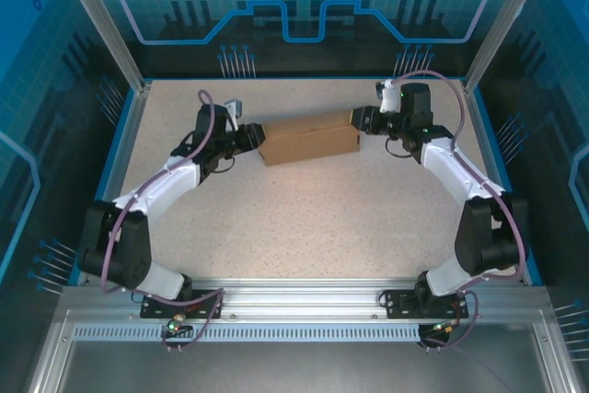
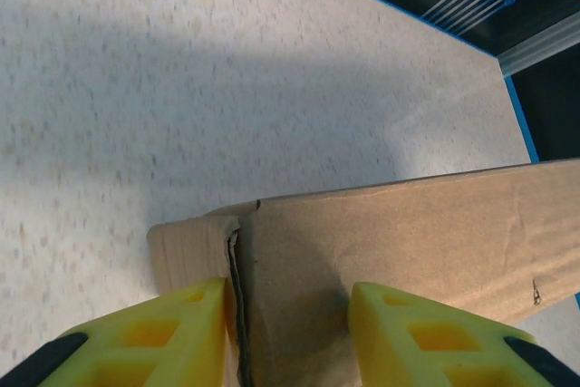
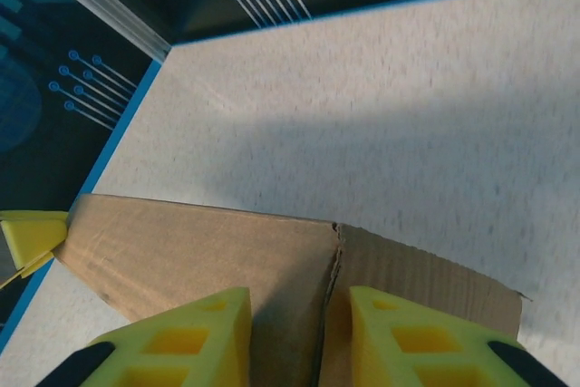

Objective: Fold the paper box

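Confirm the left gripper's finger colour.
Left gripper fingers are yellow, black further back; best in the left wrist view.

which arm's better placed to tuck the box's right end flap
Right, probably: the right end effector holds that end of the paper box, straddling the flap seam. The left end effector is at the opposite end.

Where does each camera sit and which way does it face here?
Top external: above and behind the bases, looking down at the table; both arms, paper box between them.
Left wrist: on the left arm, looking along the left gripper at a box end.
Right wrist: likewise, right gripper, opposite end.
Shared: the box, all three views.
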You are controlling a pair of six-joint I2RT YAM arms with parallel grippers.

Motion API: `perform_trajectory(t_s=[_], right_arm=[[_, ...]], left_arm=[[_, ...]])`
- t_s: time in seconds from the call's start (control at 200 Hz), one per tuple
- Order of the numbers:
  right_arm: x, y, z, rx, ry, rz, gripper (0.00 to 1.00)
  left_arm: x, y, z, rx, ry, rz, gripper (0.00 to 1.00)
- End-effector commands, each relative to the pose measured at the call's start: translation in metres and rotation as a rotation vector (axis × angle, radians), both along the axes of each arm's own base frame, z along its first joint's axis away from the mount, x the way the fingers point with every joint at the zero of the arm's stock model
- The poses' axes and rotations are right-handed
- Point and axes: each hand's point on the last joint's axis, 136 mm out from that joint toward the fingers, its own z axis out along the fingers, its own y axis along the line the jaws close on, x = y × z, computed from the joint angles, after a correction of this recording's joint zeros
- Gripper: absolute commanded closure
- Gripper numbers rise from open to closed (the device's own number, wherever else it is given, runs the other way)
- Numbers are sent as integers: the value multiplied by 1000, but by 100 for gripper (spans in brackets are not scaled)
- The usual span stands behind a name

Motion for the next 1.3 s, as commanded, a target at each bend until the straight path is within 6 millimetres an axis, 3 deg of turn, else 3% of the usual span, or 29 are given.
perform_trajectory(t_s=[0.0, 0.225, 0.645, 0.955, 1.121, 1.296], right_arm=[[-5, 43, 20, 49, -77, 220, 67], [-10, 41, -17, -22, -49, 268, 67], [-58, 23, -85, -60, 64, 211, 63], [-85, -7, -157, -119, 266, 65, 57], [-85, -24, -158, -160, 289, -9, 52], [-85, -41, -125, -251, 206, -70, 43]], left_arm=[[13, -46, 34, -45, -122, -191, 60], [10, -47, 11, -7, -137, -209, 60], [-36, -58, -29, -24, -105, -246, 59], [-63, -42, -96, 24, 7, -185, 54], [-70, -32, -108, 52, 25, -146, 46], [-73, -16, -89, 124, -20, -106, 32]])
